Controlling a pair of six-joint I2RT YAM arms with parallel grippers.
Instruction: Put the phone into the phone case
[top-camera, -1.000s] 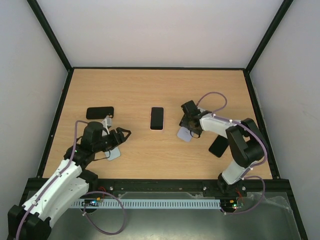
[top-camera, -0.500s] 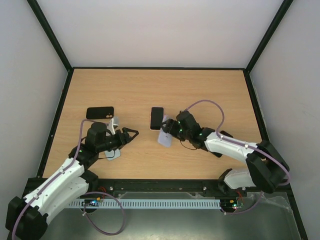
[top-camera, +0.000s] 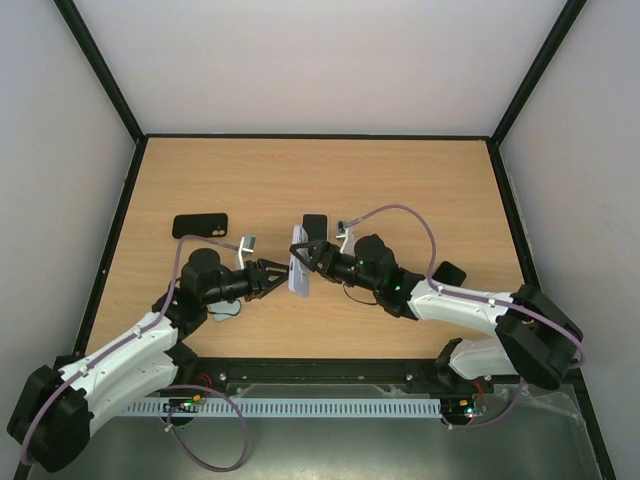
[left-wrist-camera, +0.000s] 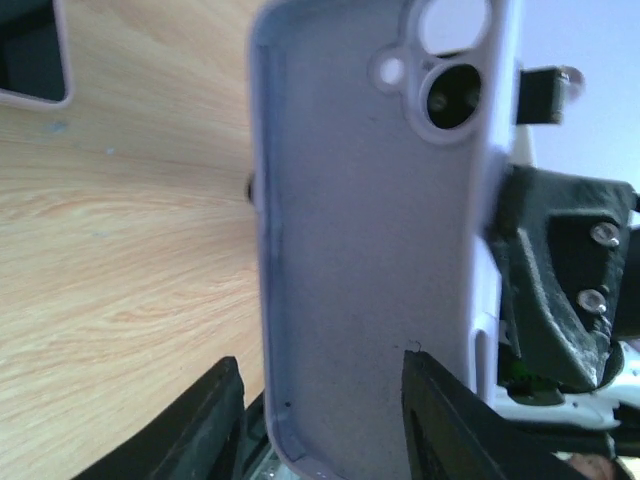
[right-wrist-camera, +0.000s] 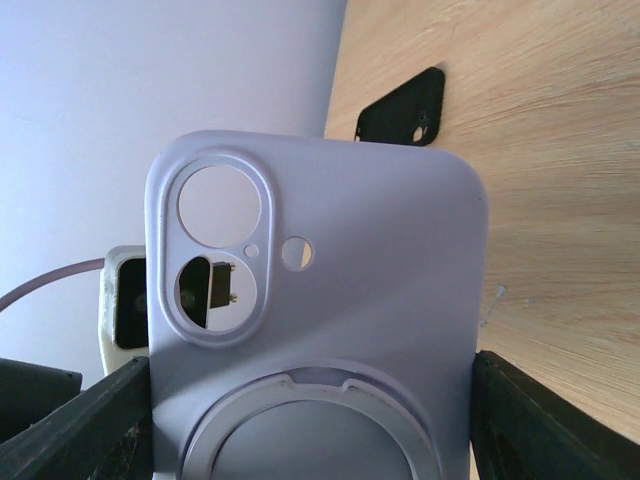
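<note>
Clamped in the right pincer (right-wrist-camera: 315, 425): a lavender phone case (right-wrist-camera: 320, 300), lifted off the tabletop (top-camera: 400, 180) and stood on end, pressed on its two long edges by the fingers.

Seen from that wrist, back of the phone case toward the lens, with two round camera cut-outs stacked at upper left, a small hole beside them and a raised ring lower down.

Facing the left pincer (left-wrist-camera: 330, 420) from the other side: the hollow inside of the same phone case, rim raised all round, cut-outs at the top.

Left pincer partly spread, with one finger to either side of the lower end of the phone case. Impossible to tell whether touching or gripping.

From above, both pincers nearly tip to tip over the middle of the tabletop, with the phone case upright between them.

Just beyond the right pincer, on its far side: the phone (top-camera: 316, 224), flat on the tabletop, dark screen up, pale pink rim, near end hidden behind the phone case and the pincer. Outside the phone case, apart from it.

Off to the left of the left pincer and farther across the tabletop: a black case (top-camera: 200, 225), lying flat, well apart from the phone.

Behind the right pincer, beside its forearm: a small dark item (top-camera: 448, 273) on the tabletop, too little showing to identify.
</note>
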